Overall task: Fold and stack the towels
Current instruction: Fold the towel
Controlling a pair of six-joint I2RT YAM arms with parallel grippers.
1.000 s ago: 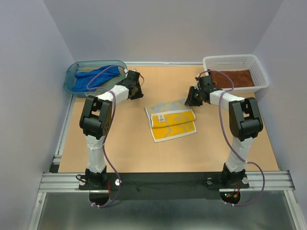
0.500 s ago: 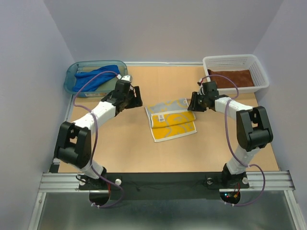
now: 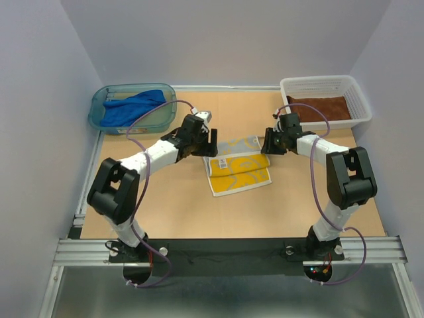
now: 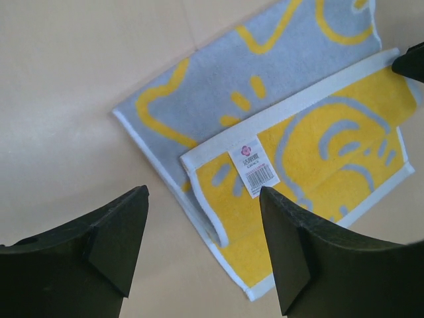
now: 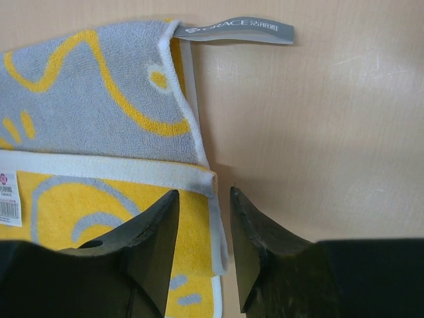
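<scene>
Yellow towel [image 3: 238, 167]: it lies flat in the middle of the table [image 3: 172, 218], between my two grippers. It is half folded, the yellow face laid over the grey, with a grey strip left bare on the far side.
Blue towel [image 3: 132, 108]: bunched in the tub [image 3: 98, 106] at far left, unfolded.
Brown towel [image 3: 321, 107]: lying flat in the basket [image 3: 358, 99] at far right.
Left gripper [image 4: 202, 199]: released, jaws spread wide. It hangs over the left end of the folded flap, touching nothing that I can see.
Right gripper [image 5: 203, 192]: jaws parted only narrowly. It hangs over the right end of the same flap, with the white hem showing in the gap and nothing pinched.
Why placed so: with one gripper at each end of the flap's edge, I judge I am set to take both corners together, so the cloth lifts level and does not skew.
Why the wide left jaws: my guess is that they leave room to come down over two layers of cloth.
Wrist views only: the grey hang loop [image 5: 238, 30] sticking out onto bare table, and how the hem curls at the right end.
Top view only: the tub, the basket, both arms reaching inward, and the towel sitting slightly askew to the table's edges.
Progress: I judge this an early stage. One towel is part folded, one is not started, and nothing is stacked on the table.
</scene>
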